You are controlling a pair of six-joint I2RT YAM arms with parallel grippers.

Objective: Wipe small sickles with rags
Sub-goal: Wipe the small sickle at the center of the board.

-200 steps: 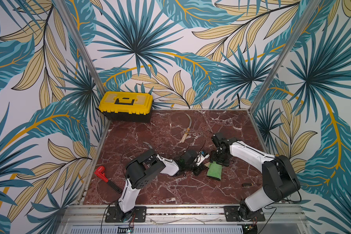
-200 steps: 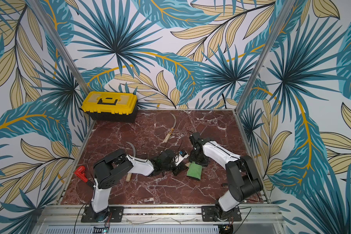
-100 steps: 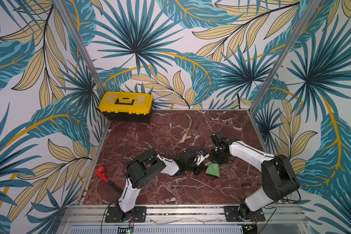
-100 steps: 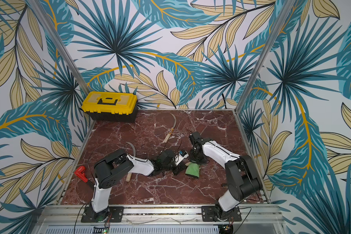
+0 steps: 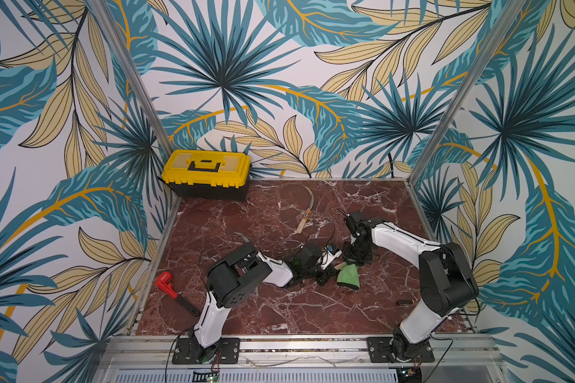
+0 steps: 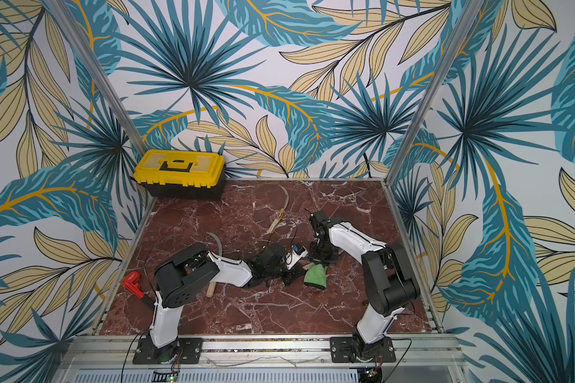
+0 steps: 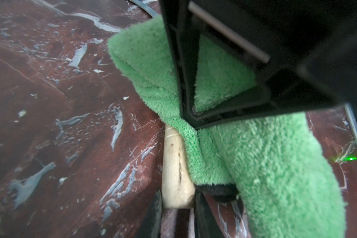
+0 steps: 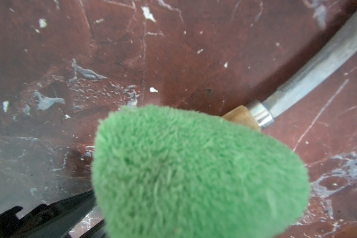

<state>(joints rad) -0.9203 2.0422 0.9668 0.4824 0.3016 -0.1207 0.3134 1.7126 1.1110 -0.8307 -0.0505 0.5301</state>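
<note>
My left gripper (image 5: 323, 278) lies low at mid-table, shut on the pale wooden handle (image 7: 176, 175) of a small sickle. Its ferrule and grey blade (image 8: 328, 61) show in the right wrist view. The green rag (image 5: 347, 280) (image 6: 315, 277) is draped over that handle. My right gripper (image 5: 355, 262) points down, shut on the rag's middle; the fuzzy cloth (image 8: 194, 175) hides its jaws in the right wrist view. A second sickle (image 5: 304, 212) lies at the back. Only the blade (image 6: 217, 243) and handle end (image 6: 210, 291) of a third show, under my left arm.
A yellow toolbox (image 5: 206, 169) stands in the back left corner. A red-handled wrench (image 5: 168, 285) lies by the left edge. A small dark object (image 5: 405, 301) rests near the right arm's base. Metal frame posts mark the table's back corners.
My right gripper has gone from open to shut, pinching the rag's middle so the cloth bunches up. The left arm and its sickle have stayed still.
</note>
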